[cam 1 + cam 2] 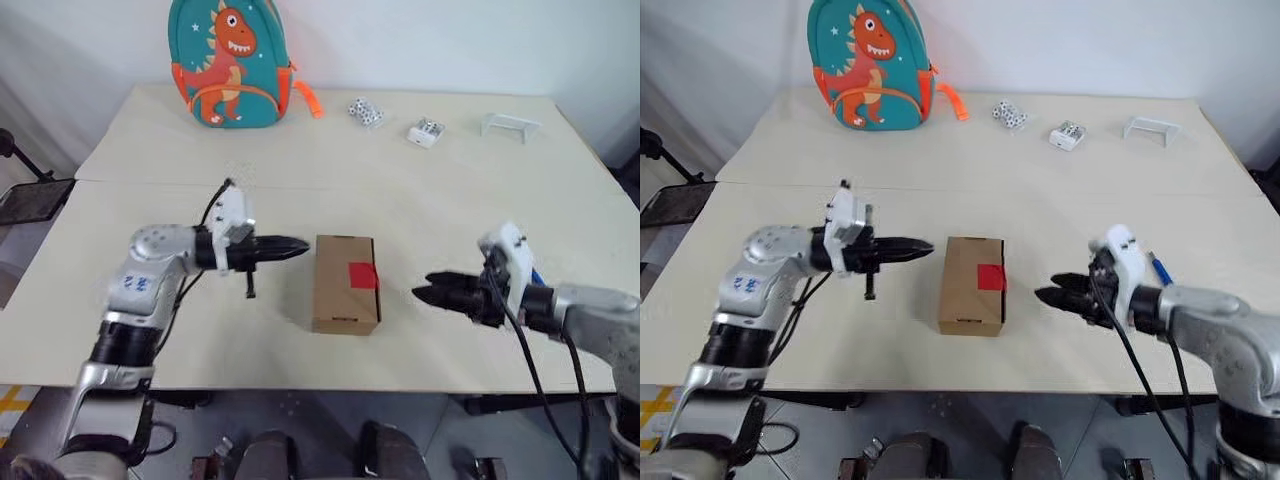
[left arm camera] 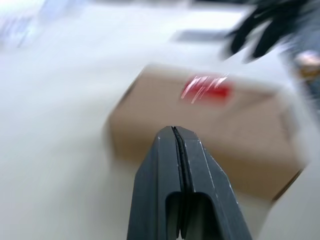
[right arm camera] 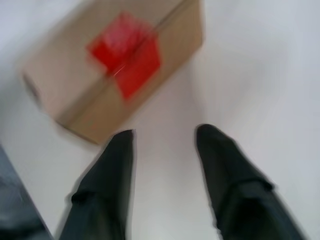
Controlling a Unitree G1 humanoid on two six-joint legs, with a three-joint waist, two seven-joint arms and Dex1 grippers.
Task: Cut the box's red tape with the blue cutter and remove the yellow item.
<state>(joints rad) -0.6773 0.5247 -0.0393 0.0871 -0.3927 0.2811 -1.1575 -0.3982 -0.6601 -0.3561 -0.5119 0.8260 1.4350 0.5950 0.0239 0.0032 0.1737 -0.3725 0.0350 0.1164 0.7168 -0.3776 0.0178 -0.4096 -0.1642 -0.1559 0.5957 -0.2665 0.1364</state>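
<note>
Two grippers flanking the box (image 1: 345, 283): left gripper (image 1: 300, 247) pressed together, right gripper (image 3: 165, 137) spread, backpack (image 1: 229, 62) far behind

A pale cream surface (image 1: 420, 200) carries everything, with a seam running across it from side to side a little beyond its middle. Near the front edge, at its centre, lies the box (image 1: 345, 283), a closed brown carton with the red tape (image 1: 362, 275) on its right top edge. At the far edge, to the left, a teal dinosaur backpack (image 1: 230, 62) stands upright. Along the same far side, to the right, lie a small black-and-white patterned object (image 1: 365, 112), then a small white pack (image 1: 426, 132), then a clear bracket-shaped stand (image 1: 509, 126), each well apart from the box.
</note>
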